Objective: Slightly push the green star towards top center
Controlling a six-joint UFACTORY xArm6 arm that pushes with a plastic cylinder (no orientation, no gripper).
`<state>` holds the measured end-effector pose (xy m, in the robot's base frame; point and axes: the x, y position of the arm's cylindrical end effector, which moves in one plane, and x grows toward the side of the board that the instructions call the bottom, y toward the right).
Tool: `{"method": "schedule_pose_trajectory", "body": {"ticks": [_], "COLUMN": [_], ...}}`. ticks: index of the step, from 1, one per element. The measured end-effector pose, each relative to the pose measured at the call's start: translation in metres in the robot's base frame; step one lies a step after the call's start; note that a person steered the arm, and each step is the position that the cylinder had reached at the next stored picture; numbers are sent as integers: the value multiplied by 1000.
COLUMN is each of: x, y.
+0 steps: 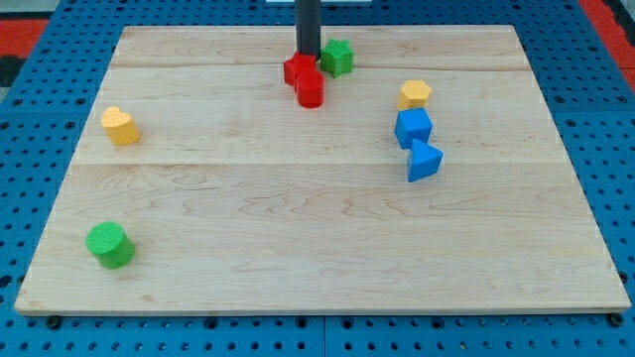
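Beside green star (337, 57), my tip (308, 56) stands upright.

So the rod comes straight down from the view's top edge, upright, dark and plain. My tip (308, 56) sits just to the view's left of the green star (337, 58), right beside it; can't tell if they're actually touching.

Green star (337, 58) near top centre (flat, unobstructed)
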<state>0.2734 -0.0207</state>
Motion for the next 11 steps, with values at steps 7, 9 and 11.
{"method": "schedule_pose_trajectory", "body": {"ticks": [7, 9, 11], "x": [7, -1, -10], "y": [73, 108, 104]}}
